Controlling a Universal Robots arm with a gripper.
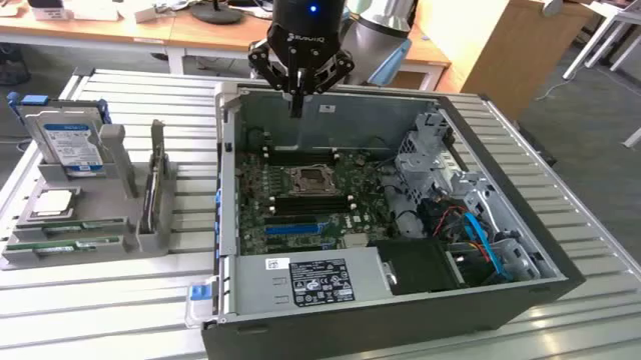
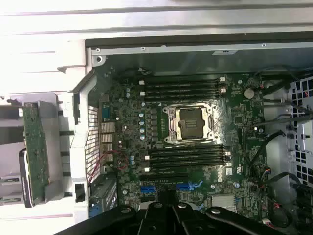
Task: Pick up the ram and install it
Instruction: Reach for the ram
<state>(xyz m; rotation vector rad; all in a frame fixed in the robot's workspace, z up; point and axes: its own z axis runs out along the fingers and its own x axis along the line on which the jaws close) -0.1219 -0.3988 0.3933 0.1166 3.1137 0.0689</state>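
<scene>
The fingers (image 1: 297, 101) are hanging pressed together, empty, over the computer case (image 1: 401, 330); the ram (image 1: 80, 226) is lying in the rack (image 1: 150, 238), its long axis running left-right across the exterior view.

"Robotiq" stands right way up on the gripper (image 1: 296, 111)

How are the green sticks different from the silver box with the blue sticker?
The green sticks are thin and lie low; the silver box is chunky and stands upright. The sticks are green board; the box wears a blue-white label. Both sit in the gray rack beside the computer case.
</scene>
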